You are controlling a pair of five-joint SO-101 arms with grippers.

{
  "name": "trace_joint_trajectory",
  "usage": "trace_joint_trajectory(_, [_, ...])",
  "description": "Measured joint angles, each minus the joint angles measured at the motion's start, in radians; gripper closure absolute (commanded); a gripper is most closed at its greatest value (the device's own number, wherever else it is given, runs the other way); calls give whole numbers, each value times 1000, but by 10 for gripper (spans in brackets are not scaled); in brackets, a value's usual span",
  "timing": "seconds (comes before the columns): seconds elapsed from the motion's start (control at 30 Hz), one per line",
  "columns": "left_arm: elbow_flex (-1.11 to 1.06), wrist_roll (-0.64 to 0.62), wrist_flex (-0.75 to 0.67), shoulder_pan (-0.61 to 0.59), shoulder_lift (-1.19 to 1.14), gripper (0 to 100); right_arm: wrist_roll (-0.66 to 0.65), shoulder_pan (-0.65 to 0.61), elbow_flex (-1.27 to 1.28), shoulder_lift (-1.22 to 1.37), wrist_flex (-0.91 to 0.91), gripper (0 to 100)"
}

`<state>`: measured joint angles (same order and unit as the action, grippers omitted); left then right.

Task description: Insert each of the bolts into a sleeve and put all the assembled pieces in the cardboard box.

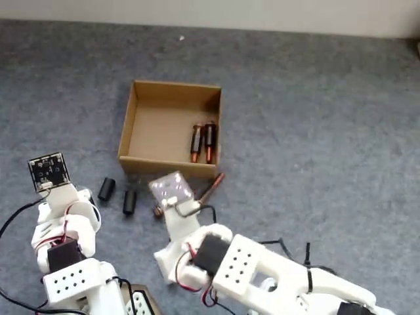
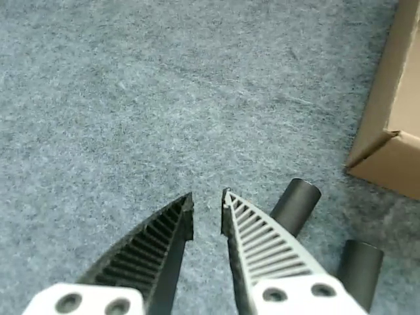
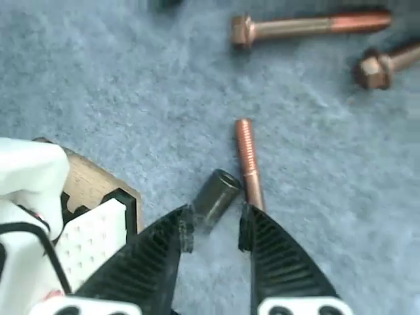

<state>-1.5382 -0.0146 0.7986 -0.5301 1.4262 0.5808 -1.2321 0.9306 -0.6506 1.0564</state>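
Where the right gripper [image 3: 213, 228] is poised below the cardboard box [image 1: 164, 167], centre frame, its half-open jaws are set astride a dark sleeve [image 3: 216, 195], whose long axis runs away from them; a copper bolt [image 3: 248, 161] lies alongside. The left gripper [image 2: 207, 207], narrowly parted, is empty.

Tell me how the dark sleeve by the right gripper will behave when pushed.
Round and lying on its side, the sleeve will probably roll. It looks rigid and smooth, perhaps slippery. The carpet may slow it.
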Motion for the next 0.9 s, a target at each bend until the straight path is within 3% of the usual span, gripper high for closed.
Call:
trace_joint_trajectory(0.27, [0, 0, -3, 0, 0, 905, 12, -86, 153, -2, -206, 904])
trace_joint_trajectory(0.9, [0, 0, -3, 0, 0, 905, 72, -94, 60, 74, -166, 853])
